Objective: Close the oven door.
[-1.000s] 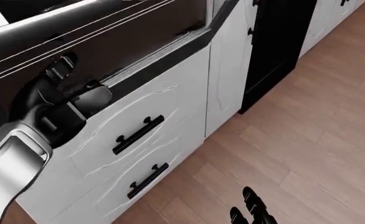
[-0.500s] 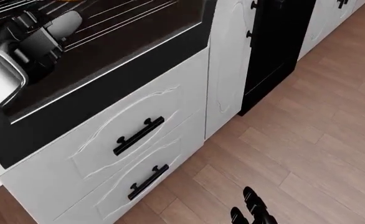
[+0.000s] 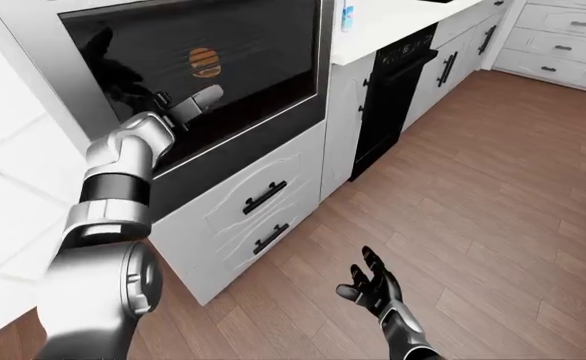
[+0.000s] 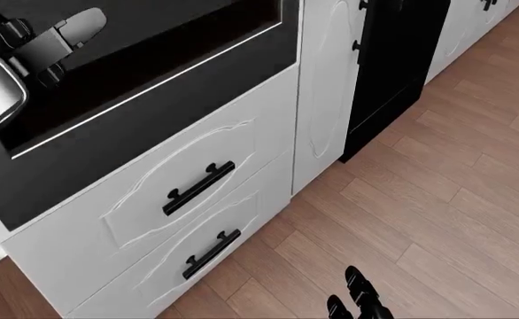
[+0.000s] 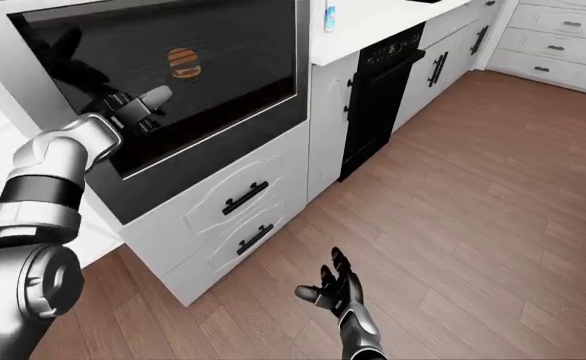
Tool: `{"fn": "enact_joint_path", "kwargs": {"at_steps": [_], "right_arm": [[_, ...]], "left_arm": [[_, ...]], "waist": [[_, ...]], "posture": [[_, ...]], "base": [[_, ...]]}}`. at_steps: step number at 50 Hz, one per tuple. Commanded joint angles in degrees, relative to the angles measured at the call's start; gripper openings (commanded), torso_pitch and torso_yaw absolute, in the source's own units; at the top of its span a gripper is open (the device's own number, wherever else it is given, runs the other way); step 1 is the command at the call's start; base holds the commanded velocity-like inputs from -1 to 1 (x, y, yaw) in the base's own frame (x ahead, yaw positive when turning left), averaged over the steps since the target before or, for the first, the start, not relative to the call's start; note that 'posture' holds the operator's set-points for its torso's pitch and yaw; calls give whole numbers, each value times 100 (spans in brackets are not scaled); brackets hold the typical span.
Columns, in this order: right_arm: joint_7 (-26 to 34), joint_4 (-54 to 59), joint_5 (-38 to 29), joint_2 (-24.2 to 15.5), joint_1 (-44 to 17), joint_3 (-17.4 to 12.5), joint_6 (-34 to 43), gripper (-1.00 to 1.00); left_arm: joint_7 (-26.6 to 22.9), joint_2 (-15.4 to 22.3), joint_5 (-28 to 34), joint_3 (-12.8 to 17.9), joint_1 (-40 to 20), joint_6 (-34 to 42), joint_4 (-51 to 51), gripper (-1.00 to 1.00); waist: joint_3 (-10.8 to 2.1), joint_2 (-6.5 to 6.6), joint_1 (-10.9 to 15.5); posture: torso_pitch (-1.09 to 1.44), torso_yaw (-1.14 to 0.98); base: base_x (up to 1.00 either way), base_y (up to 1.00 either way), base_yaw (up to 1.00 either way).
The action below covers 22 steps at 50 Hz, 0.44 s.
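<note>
The oven door (image 3: 235,66), dark glass in a black frame, stands upright and looks flush with the cabinet front; a burger (image 3: 204,61) shows through the glass. My left hand (image 3: 183,103) rests against the glass near the door's left side, fingers spread, holding nothing. In the head view the same left hand (image 4: 58,34) sits at the top left over the door (image 4: 180,53). My right hand (image 3: 374,286) hangs open low over the wooden floor, well clear of the oven.
Two white drawers with black handles (image 3: 264,197) (image 3: 271,238) lie under the oven. A narrow white cabinet and a black dishwasher (image 3: 391,97) follow to the right under a white counter (image 3: 388,22). Wooden floor (image 3: 493,195) spreads to the right.
The oven door swung up from partly open to upright, with my left hand rising along with it. My right hand stayed where it was.
</note>
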Motion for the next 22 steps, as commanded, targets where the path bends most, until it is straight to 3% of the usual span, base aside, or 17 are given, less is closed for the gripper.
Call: {"fn": "enact_joint_path", "kwargs": {"at_steps": [1,5,9,20,22], "right_arm": [[54,-157,12,-25,-143,2,-122,100],[60,-159,21,-26,-149,2,-112,100],[71,-160,28,-30,-151,2,-104,100],[69,-160,36,-30,-143,6,-102,100],[71,-162,37,-30,-143,7,-105,100]], "left_arm": [[72,67,177,20,-293,-121,-188,100],[268,72,390,49,-423,-113,5,100],[805,88,676,54,-523,-126,218,100],[833,19,868,68,-552,-217,415,100],[632,-11,808,105,-545,-215,393,100]], "waist": [[-159,12,-3],[-167,10,-11],[-171,9,-23],[-179,27,-32],[-178,25,-28]], "posture": [[0,0],[0,0],[0,0],[0,0],[0,0]], "base": [[0,0,0],[0,0,0],[0,0,0],[0,0,0],[0,0,0]]}}
